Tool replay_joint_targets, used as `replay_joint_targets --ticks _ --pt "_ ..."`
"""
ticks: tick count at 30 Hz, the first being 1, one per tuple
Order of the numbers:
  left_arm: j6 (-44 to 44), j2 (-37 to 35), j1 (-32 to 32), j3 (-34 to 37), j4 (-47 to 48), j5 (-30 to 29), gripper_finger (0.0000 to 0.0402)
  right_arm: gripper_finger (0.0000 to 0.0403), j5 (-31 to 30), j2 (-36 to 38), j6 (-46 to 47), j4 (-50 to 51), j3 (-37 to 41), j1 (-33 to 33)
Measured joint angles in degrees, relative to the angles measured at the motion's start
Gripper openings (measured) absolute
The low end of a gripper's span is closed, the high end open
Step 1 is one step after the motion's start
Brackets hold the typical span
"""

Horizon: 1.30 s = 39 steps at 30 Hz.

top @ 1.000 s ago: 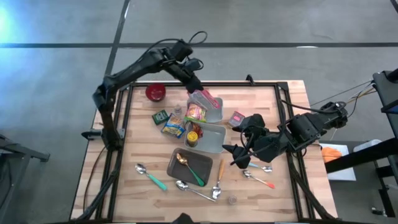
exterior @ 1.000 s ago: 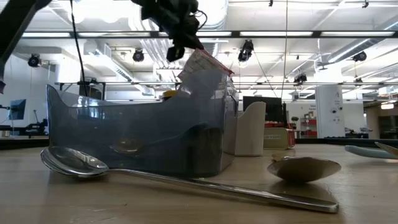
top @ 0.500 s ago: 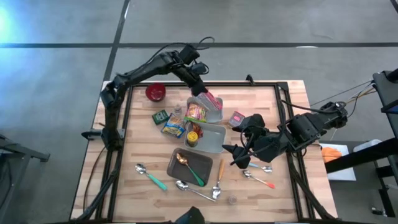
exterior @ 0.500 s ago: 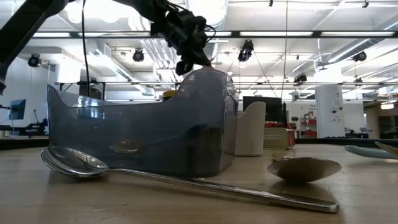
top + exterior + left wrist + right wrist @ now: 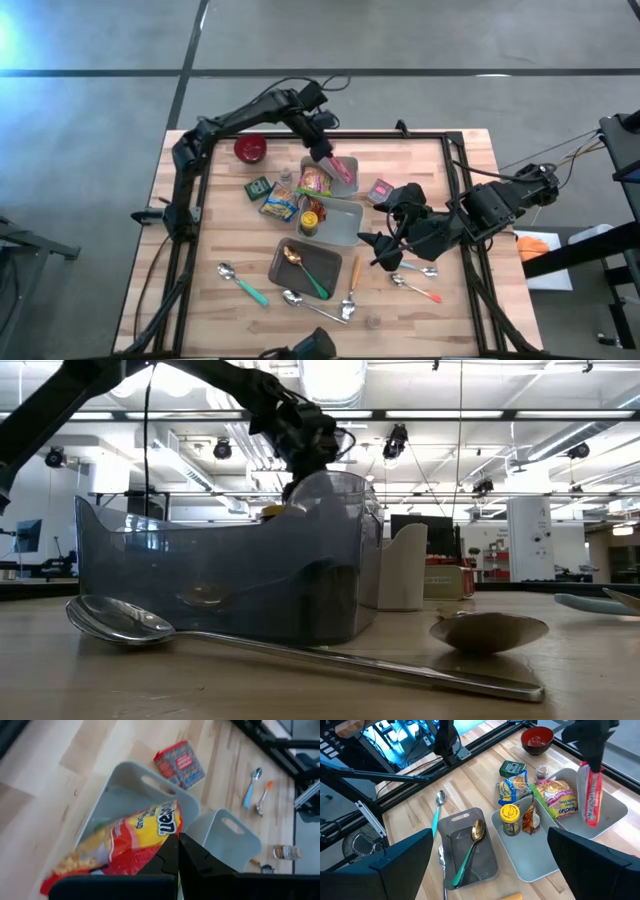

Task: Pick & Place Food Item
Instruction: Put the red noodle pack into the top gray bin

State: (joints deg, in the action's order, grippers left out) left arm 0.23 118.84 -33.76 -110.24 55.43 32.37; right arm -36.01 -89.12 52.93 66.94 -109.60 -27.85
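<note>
The left gripper (image 5: 327, 152) pinches a crinkly red-and-yellow snack bag (image 5: 341, 168) over the grey bin (image 5: 350, 188) near the worktop's far edge; possibly touching inside. The right gripper (image 5: 385, 243) waits, fingers wide.

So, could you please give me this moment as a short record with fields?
Left gripper: shut on the red snack bag, over the far grey tray
Tray contents: a yellow-and-red snack pack
Right gripper: open, empty, beside the near grey tray
Near tray: yellow-lidded jar
Dark tray: gold spoon
</note>
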Motion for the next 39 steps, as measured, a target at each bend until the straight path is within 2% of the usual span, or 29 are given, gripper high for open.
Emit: replay_joint_targets --ticks 17,36,39 --pt "-1.73 -1.92 -0.04 12.24 1.3 -1.12 0.0 0.0389 0.0 0.0 0.0 0.0 0.0 -0.01" --pt "-7.8 -2.48 -0.09 12.37 2.61 -1.93 0.0001 0.0389 0.0 0.0 0.0 0.0 0.0 0.0" --pt "-8.22 -2.48 -0.09 12.37 3.57 -1.88 0.0011 0.0389 0.0 0.0 0.0 0.0 0.0 -0.01"
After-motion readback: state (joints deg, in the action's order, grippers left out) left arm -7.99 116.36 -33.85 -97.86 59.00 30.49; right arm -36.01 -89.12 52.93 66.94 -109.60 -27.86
